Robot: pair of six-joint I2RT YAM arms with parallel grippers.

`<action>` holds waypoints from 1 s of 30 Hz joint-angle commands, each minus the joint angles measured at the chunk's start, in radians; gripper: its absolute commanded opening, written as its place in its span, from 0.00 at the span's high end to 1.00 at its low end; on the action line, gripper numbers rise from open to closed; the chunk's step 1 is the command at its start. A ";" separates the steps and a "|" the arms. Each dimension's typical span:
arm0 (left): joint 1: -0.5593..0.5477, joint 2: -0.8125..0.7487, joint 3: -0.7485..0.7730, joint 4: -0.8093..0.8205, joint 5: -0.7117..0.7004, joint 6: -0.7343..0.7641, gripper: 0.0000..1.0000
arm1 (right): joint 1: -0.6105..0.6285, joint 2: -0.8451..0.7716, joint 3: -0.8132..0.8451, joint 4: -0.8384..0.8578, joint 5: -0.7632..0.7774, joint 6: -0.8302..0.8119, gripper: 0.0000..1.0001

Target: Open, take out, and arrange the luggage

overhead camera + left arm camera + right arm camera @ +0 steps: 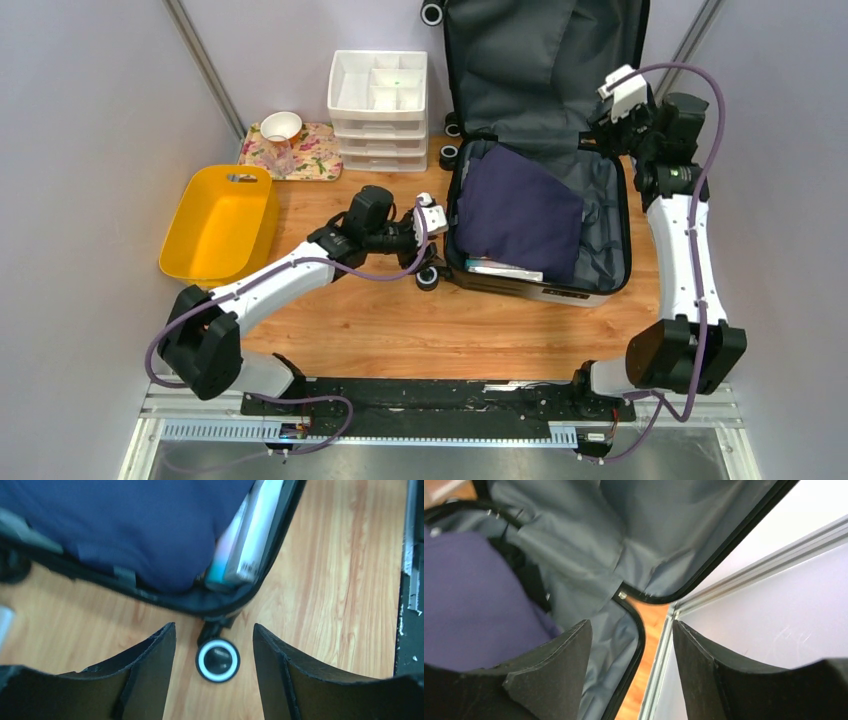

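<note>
The luggage (pixel 600 215) lies open on the wooden table, its lid (pixel 540 60) standing up against the back wall, grey lining showing. Inside lie a folded navy garment (pixel 515 210) and flat white and teal packets (pixel 505 270) at the near edge. My left gripper (pixel 432 222) is open and empty by the case's near left corner; its view shows a black wheel (pixel 217 660) between the fingers, the garment (pixel 125 525) and the packets (pixel 250 540). My right gripper (pixel 612 112) is open and empty at the case's far right corner, over the rim (pixel 636 630) and lining (pixel 574 555).
A yellow bin (pixel 220 222) sits at the left. A white drawer organizer (pixel 378 108) stands at the back, beside a floral tray (pixel 315 155) with a white cup (pixel 281 125). Metal frame posts (pixel 724 580) and the right wall are close to my right gripper.
</note>
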 commanded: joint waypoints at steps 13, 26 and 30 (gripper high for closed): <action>0.015 0.262 0.026 0.073 -0.005 -0.159 0.23 | -0.048 0.348 -0.051 -0.120 0.173 -0.088 0.57; -0.043 0.446 0.180 0.217 -0.025 -0.231 0.23 | -0.113 0.592 0.095 -0.099 0.491 -0.086 0.59; -0.060 0.480 0.203 0.239 -0.036 -0.239 0.24 | -0.133 0.595 0.110 -0.142 0.540 -0.059 0.60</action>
